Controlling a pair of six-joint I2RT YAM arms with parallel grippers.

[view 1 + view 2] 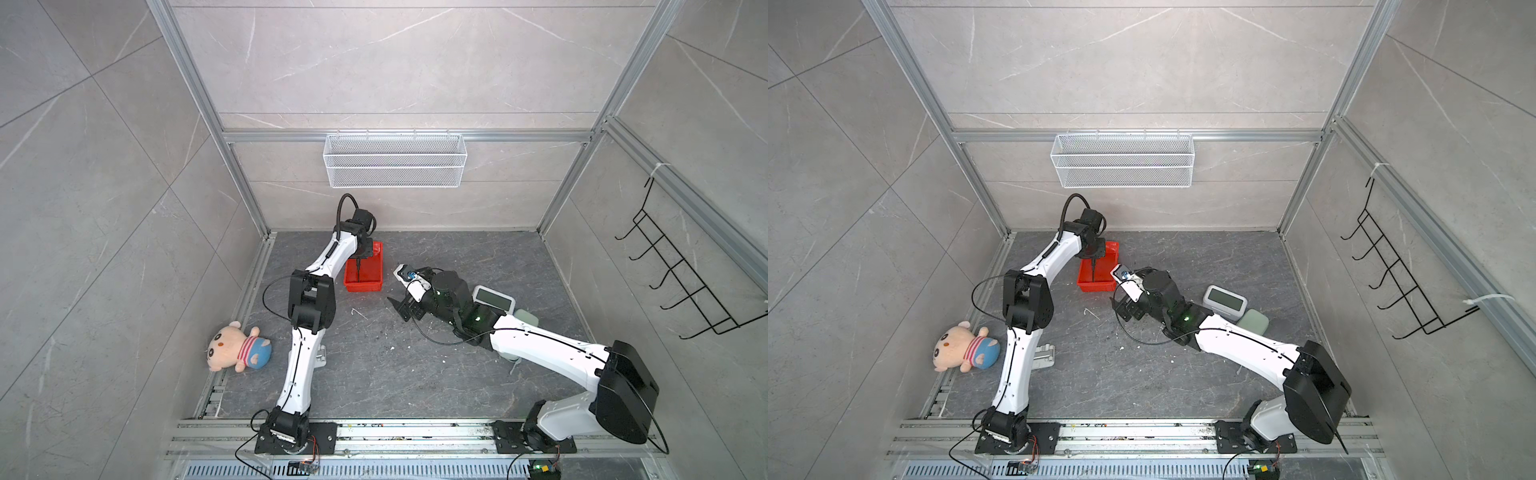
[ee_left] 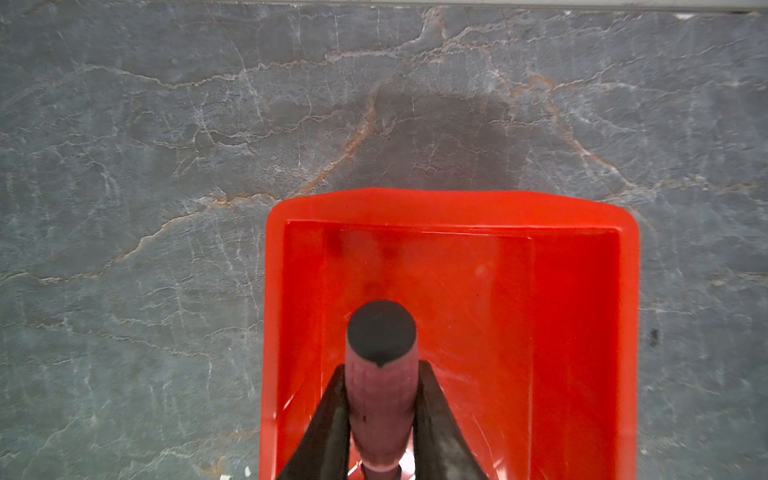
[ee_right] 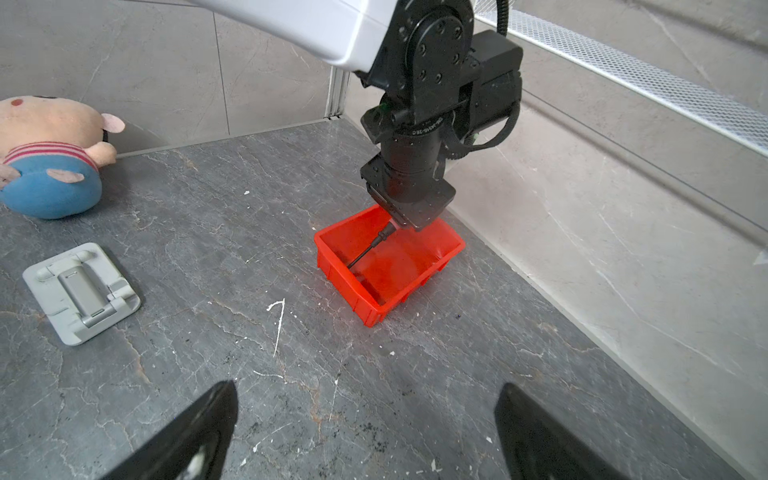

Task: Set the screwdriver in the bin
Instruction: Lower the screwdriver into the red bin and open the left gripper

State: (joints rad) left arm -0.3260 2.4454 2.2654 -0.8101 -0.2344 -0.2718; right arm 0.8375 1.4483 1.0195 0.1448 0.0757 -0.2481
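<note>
My left gripper (image 2: 382,366) clenches the screwdriver (image 2: 380,399) by its handle above the bin (image 2: 449,199) — the right wrist view shows me its shaft slanting down inside. My right gripper (image 3: 365,388) stands released.

Pale grey veined wall tiles (image 1: 395,62) stood behind an aluminium frame (image 1: 270,136). A white mesh basket (image 1: 395,160) hung on the back rail and a black hook rack (image 1: 702,286) on the right wall, above the dark, veined stone floor (image 1: 457,249).
</note>
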